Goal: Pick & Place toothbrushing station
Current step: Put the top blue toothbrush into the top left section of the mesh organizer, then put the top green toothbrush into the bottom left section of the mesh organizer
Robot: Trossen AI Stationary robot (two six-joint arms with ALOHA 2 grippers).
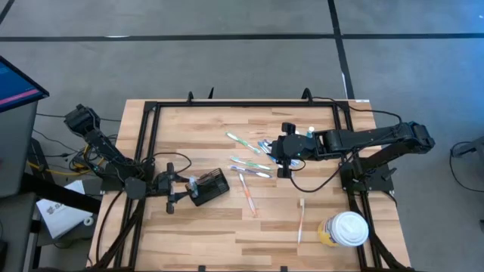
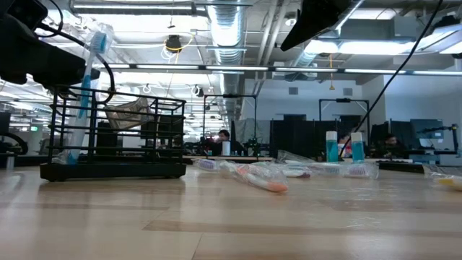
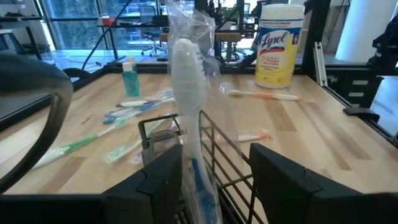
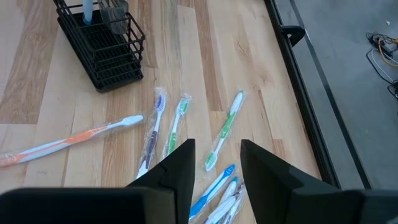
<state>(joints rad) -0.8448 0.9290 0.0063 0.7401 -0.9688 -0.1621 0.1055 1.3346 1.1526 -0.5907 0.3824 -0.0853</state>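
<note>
The black wire holder [image 1: 209, 187] sits left of centre in the overhead frame, on the wooden table [image 1: 189, 234], with a wrapped blue toothbrush [image 3: 189, 118] standing upright in it. The left gripper [image 1: 184, 189] is right at the holder, fingers spread apart on either side of the brush, apparently having just let it go. Loose brushes [image 1: 249, 162] lie scattered in the middle of the frame. The right gripper [image 1: 281, 156] hovers over them, jaws parted and empty, probably lining up another pick. A wipes tub [image 1: 345, 229] stands lower right.
</note>
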